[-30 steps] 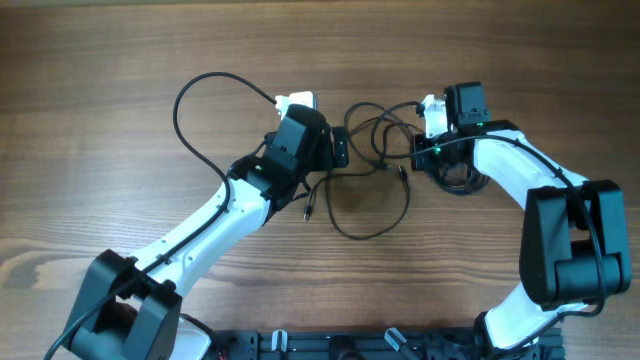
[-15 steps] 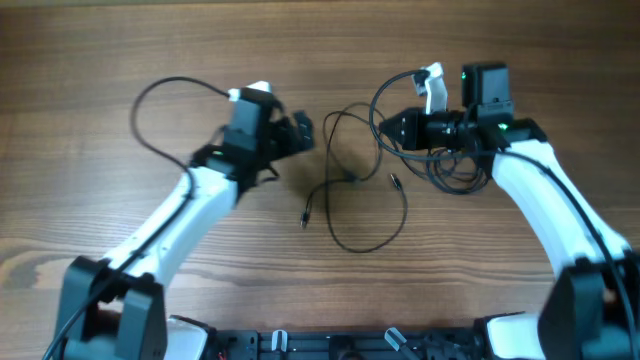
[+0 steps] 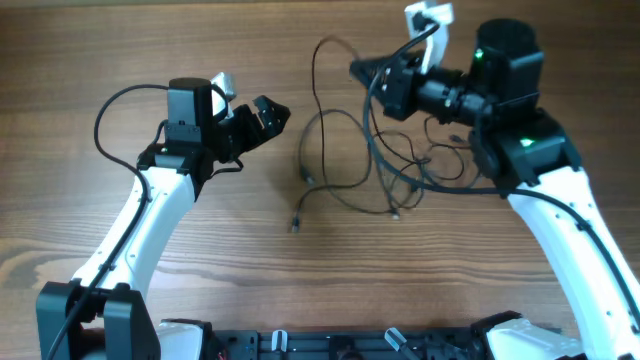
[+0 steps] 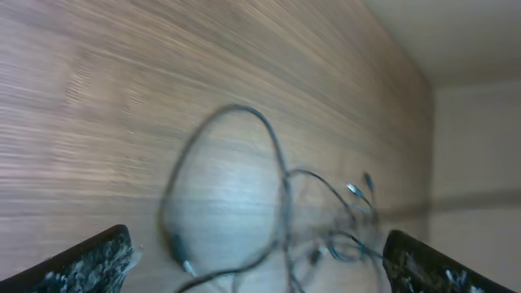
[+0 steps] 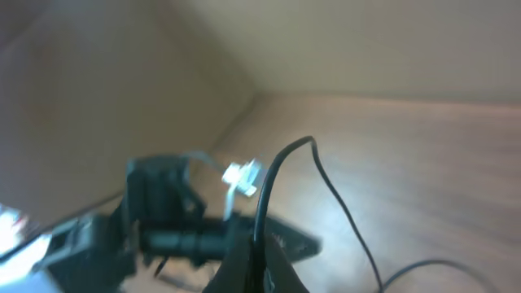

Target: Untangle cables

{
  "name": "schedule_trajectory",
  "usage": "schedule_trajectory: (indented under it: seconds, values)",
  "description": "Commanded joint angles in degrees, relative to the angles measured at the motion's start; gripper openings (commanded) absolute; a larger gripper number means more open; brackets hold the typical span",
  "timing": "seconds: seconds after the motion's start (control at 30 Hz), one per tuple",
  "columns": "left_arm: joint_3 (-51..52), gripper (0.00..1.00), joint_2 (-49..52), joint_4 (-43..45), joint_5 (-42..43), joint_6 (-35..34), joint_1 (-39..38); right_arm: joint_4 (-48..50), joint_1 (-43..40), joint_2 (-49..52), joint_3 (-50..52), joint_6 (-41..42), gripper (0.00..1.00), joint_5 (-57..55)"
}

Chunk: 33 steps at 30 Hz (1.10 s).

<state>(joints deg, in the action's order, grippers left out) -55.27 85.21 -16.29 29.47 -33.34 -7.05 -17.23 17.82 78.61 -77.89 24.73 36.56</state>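
overhead — cables (image 3: 400,175) in right gripper (image 3: 374,76), left gripper (image 3: 271,114) apart — wooden table (image 3: 90,40) beneath

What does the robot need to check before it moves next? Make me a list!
1. The right end effector grips the cables: ok, a cord rises from its closed fingertips.
2. The left end effector is open and empty: ok.
3. The cables are separated: not ok, loops cross below the right end effector.
4. A plug end lies free on the table: ok.
5. Which cord the right end effector holds: cannot tell.
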Motion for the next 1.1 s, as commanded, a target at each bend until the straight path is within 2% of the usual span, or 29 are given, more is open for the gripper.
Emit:
schedule_trajectory:
  seconds: [0.0, 0.17, 0.33, 0.43, 0.57, 0.67, 0.77, 0.97, 1.07]
  values:
    - [-0.04, 1.00, -0.83, 0.13, 9.60, 1.95, -1.03, -1.97, -0.09, -0.63, -3.80, 0.72, 0.04, -15.45]
    - [-0.04, 1.00, -0.72, 0.11, 8.96, 3.52, -5.03, -6.38, -0.66, -0.63, -13.44, -2.97, 0.04, -24.85]
    - [-0.04, 1.00, 0.07, 1.44, -0.68, 3.50, -11.30, -9.68, -0.66, -0.61, -23.34, -8.55, 0.04, -27.10]
    - [-0.04, 1.00, 1.88, 5.46, -1.92, 3.50, -15.61, -11.21, -0.66, -0.61, -26.27, -9.75, 0.04, -30.84]
    - [-0.04, 1.00, 4.57, 10.86, -3.17, 3.52, -20.46, -12.52, -0.66, -0.61, -27.12, -9.70, 0.04, -37.11]
    - [-0.04, 1.00, 7.41, 13.97, -8.20, 3.52, -24.26, -13.92, -0.66, -0.46, -27.12, -9.77, 0.04, -41.86]
    - [-0.04, 1.00, 11.04, 16.13, -12.63, 3.52, -28.15, -12.90, -1.16, -0.48, -27.12, -9.81, 0.05, -51.63]
    - [-0.04, 1.00, 19.39, 17.40, -18.78, 3.48, -33.40, -11.23, -6.49, -0.85, -27.17, -11.30, 0.06, -53.59]
    - [-0.04, 1.00, 23.19, 17.33, -18.86, 2.84, -33.99, -13.11, -11.54, -0.46, -27.17, -10.58, 0.07, -53.88]
